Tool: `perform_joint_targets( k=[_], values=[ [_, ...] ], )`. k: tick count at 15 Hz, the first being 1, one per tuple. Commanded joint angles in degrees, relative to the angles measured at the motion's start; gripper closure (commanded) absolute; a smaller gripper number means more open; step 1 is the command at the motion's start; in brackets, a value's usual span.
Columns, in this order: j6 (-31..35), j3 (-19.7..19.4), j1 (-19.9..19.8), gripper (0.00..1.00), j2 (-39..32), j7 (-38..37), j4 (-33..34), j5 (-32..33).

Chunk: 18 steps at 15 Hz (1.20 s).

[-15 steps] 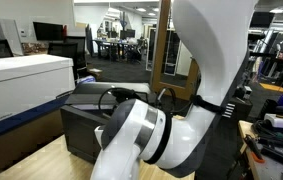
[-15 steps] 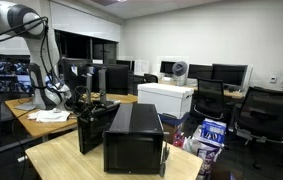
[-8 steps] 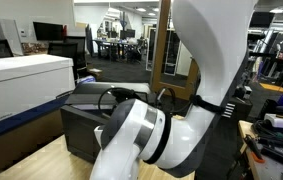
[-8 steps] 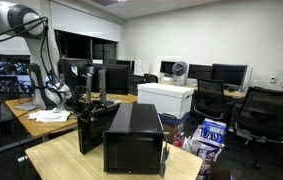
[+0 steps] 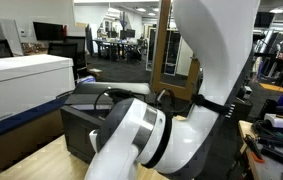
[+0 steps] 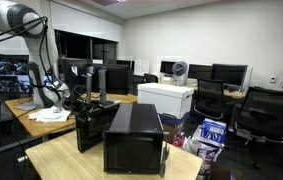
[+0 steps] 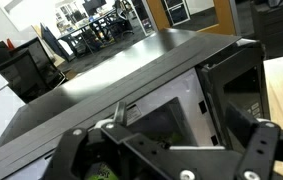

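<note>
an office of desks and monitors, with a wooden counter (image 6: 59,160) up front. on it stands the black appliance (image 6: 134,138), its door (image 6: 87,132) swung out. the hand (image 7: 171,152) hovers by the door's top edge, fingers spread apart, gripping nothing. a white box (image 6: 167,97) sits behind.
</note>
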State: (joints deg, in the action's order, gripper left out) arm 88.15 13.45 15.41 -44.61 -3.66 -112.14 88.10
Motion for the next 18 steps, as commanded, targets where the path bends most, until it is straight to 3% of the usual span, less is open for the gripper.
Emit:
perform_joint_targets(
  k=[1, 10, 18],
  values=[
    [3.6, 1.9, -1.0, 0.0, 0.1, 1.9, -1.6, -2.8],
    [13.8, 3.8, -0.9, 0.0, 2.4, 5.8, -1.8, -4.8],
    [18.7, 5.8, 0.9, 0.0, 5.1, 4.2, -4.5, -6.4]
  ],
)
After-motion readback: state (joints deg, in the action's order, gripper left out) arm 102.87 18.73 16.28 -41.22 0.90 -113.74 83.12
